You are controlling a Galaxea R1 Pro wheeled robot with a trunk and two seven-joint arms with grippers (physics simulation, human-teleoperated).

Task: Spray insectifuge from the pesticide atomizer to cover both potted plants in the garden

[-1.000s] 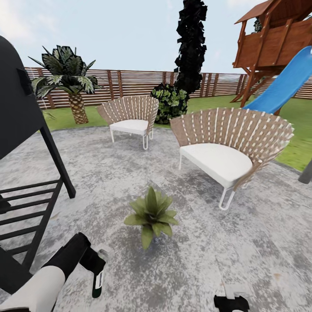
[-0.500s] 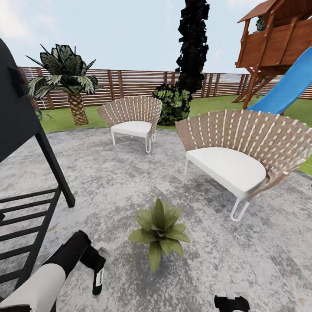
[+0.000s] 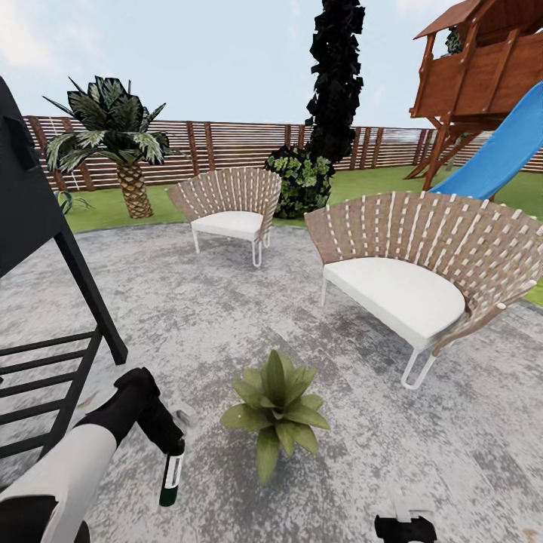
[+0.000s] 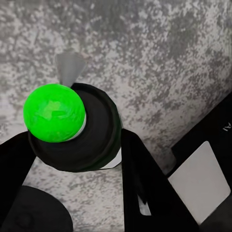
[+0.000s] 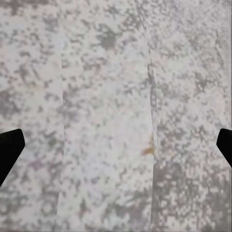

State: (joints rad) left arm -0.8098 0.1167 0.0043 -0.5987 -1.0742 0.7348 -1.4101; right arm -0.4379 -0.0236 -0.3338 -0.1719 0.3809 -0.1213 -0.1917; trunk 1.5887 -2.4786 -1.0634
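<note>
Left end effector (image 3: 167, 441) raised; one atomizer (image 3: 171, 473), one plant (image 3: 277, 411)

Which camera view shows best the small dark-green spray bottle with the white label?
The head view: the small dark-green spray bottle hangs full-length from the left gripper. The left wrist view shows it end-on, between black fingers.

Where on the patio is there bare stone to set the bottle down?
Bare patio lies between the grill frame, potted plant and far chair; more lies right of the plant, below the near chair. Tightest: between the pesticide atomizer and plant.
</note>
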